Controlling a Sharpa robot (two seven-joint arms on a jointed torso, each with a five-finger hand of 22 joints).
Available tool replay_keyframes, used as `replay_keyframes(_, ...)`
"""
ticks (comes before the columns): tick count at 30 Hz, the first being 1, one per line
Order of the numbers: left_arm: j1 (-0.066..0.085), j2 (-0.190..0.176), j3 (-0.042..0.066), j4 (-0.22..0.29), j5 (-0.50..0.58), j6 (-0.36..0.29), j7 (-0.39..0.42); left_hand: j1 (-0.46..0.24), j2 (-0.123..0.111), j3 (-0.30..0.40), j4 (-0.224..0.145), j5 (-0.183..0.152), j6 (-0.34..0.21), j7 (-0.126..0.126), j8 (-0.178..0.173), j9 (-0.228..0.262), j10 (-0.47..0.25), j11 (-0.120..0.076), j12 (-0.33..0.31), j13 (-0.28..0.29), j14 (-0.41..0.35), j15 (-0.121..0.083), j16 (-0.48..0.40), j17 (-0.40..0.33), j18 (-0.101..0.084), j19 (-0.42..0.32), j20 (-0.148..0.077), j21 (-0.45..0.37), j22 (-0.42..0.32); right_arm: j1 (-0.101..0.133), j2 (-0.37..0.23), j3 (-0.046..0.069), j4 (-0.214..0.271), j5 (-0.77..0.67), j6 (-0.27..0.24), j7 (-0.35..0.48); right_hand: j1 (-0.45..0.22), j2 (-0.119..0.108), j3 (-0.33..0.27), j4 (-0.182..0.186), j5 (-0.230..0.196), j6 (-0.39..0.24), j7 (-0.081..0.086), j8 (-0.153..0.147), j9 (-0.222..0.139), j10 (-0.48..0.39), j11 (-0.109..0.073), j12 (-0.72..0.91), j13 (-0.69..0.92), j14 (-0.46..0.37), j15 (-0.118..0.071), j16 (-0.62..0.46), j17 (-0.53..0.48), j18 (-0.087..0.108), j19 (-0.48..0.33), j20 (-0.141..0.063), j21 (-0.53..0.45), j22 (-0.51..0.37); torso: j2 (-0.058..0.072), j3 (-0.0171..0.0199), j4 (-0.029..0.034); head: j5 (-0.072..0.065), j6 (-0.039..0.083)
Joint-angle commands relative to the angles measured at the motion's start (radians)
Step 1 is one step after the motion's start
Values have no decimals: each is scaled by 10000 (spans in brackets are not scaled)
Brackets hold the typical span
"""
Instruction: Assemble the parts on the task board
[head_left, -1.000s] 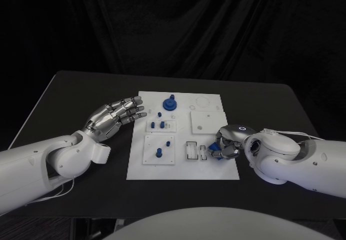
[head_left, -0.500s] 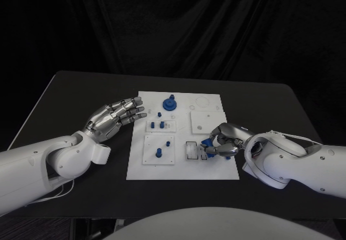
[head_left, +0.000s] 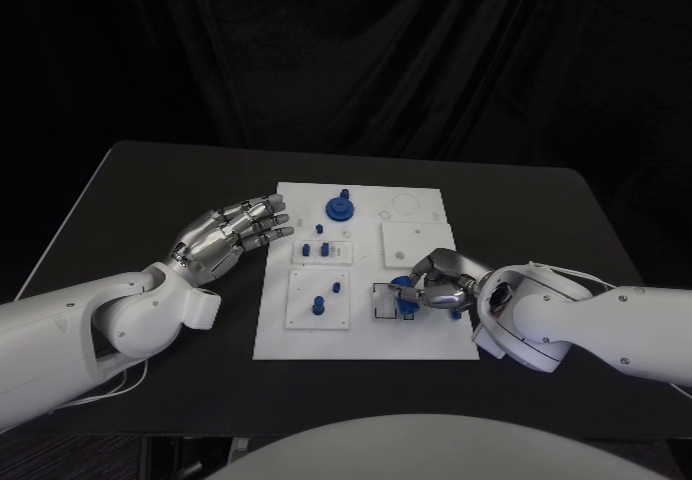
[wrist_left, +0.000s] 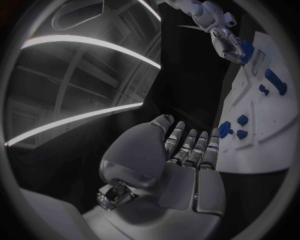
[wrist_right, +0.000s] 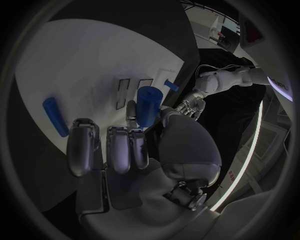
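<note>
The white task board (head_left: 364, 335) lies in the middle of the black table. My right hand (head_left: 437, 283) hovers over the board's near right part, pinching a blue cylinder (wrist_right: 148, 106) between thumb and finger, just above the two narrow slots (head_left: 389, 301). In the right wrist view the slots (wrist_right: 123, 92) lie right behind the cylinder. Another blue cylinder (wrist_right: 55, 116) lies loose on the board beside the hand. My left hand (head_left: 231, 235) floats by the board's left edge, fingers apart and holding nothing.
A blue round piece (head_left: 339, 207) stands at the board's far end. Small blue pegs (head_left: 320, 247) stand in a raised white block, and two more pegs (head_left: 326, 297) in the block nearer me. A plain square block (head_left: 410, 243) lies far right.
My right hand has moved slightly left and up with the blue cylinder, from beside the slots to over them. The left hand has stayed where it was.
</note>
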Motion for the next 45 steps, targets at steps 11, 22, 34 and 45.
replay_keyframes(11, -23, 54, 9, -18, 22, 119, 36, -123, 4, 59, -22, 5, 89, 266, 34, 6, -8, 65, 34, 8, -43, 34, 19, 14, -79, 19, -1, -45, -7, 11, 360, 3, -318, 30, 150, -5, -806, 189, -637, 67, -1143, -79, 54, -148, 25, 1040, 112, 27, 2629, 782, 121, -87, 1234, 91, 358, 83, -163, 1980, -1, 11, -8, 30, -2)
replay_keyframes(22, -44, 54, 9, -60, 22, 132, 22, -132, -2, 86, -13, 3, 87, 271, 34, 4, -7, 70, 29, 7, -45, 34, 26, 13, -80, 19, -1, -45, -12, 5, 453, 2, -394, -252, 369, -246, -1464, 415, -1591, 60, -2556, -111, 76, -210, 67, 1040, 134, 27, 2629, 774, 139, -103, 1183, 117, 336, 103, -297, 1947, 1, 9, -9, 31, -2)
replay_keyframes(34, -71, 51, 9, -80, 22, 140, 3, -132, -2, 86, -13, 3, 87, 271, 34, 4, -7, 70, 29, 7, -45, 34, 26, 13, -80, 19, -1, -45, -12, 2, 321, -1, -361, -382, -9, 110, -1093, 589, -1934, -36, -2239, -37, 27, -89, 179, 1040, 95, 27, 2629, 776, 107, -91, 1184, 111, 358, 74, -286, 1960, -5, 13, -22, 91, -2)
replay_keyframes(45, -89, -1, 9, -57, 22, 116, 13, -138, -8, 110, -8, 4, 99, 274, 37, 5, -3, 73, 44, 8, -44, 34, 37, 14, -80, 24, -2, -44, -8, -16, -231, -19, 16, -2864, -2209, 1674, 1442, 234, -1792, -1049, -558, -849, 224, -205, 148, 1040, 248, 27, 2629, 789, 220, -25, 1263, 89, 373, 152, -244, 1987, -5, 13, -20, 158, -2)
